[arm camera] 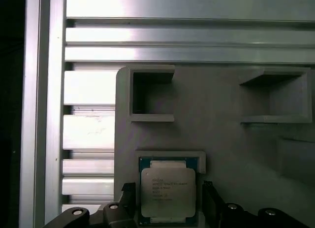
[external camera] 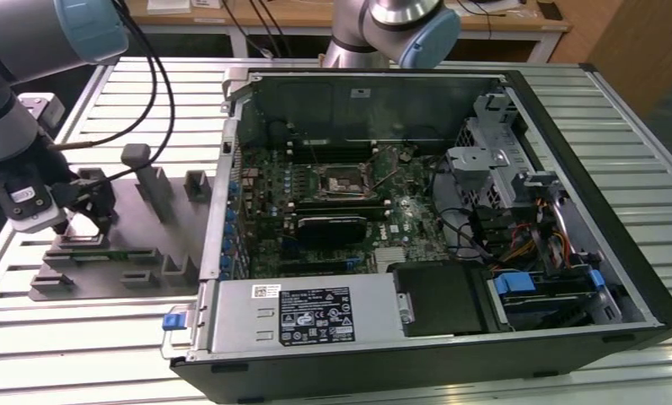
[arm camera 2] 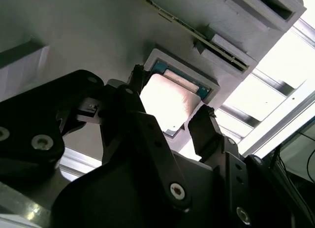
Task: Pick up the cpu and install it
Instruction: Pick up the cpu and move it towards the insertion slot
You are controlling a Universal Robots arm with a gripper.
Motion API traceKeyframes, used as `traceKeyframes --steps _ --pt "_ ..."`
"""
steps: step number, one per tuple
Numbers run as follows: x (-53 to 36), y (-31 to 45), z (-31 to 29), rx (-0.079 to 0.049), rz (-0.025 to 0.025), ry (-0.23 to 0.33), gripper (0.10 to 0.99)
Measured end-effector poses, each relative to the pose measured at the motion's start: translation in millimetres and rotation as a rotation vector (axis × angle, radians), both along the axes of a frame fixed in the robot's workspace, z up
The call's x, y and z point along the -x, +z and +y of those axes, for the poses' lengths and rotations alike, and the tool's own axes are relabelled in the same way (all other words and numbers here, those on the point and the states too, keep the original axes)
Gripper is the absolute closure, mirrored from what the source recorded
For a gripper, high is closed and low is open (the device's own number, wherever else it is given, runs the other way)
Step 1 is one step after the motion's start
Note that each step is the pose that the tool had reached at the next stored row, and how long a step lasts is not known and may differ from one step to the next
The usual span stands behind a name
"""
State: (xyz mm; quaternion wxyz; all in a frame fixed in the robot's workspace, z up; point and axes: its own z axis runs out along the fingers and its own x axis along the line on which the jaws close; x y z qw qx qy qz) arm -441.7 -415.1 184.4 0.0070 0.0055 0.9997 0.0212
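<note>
The cpu (arm camera: 168, 188) is a flat silver square that lies in a raised pocket of the grey fixture plate (arm camera: 221, 144). It also appears in the second wrist view as the cpu (arm camera 2: 170, 97), bright and pale-rimmed. My gripper (arm camera: 167, 201) is low over it, open, with one black finger (arm camera: 129, 193) on each side of the chip and a small gap to each edge. In the exterior view my gripper (external camera: 83, 224) stands over the fixture's far left part, at the exterior view's left. The black socket (external camera: 341, 181) sits mid-motherboard inside the open computer case.
Grey fixture blocks (external camera: 156, 190) rise from the plate beside my gripper. The open computer case (external camera: 561, 169) lies to the exterior view's right on a slatted aluminium table (external camera: 77, 337). A second arm's base (external camera: 398, 25) stands behind the case.
</note>
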Motion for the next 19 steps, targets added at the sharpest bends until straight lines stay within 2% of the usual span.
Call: traceKeyframes --steps 16,17,18,19 --pt "0.0 -2.3 2.4 0.0 0.0 0.0 0.439" --pt "0.0 -2.3 2.5 0.0 0.0 0.0 0.451" --pt "0.0 -2.3 2.5 0.0 0.0001 0.0 0.518" --pt "0.0 -2.2 2.5 0.0 0.0001 0.0 0.518"
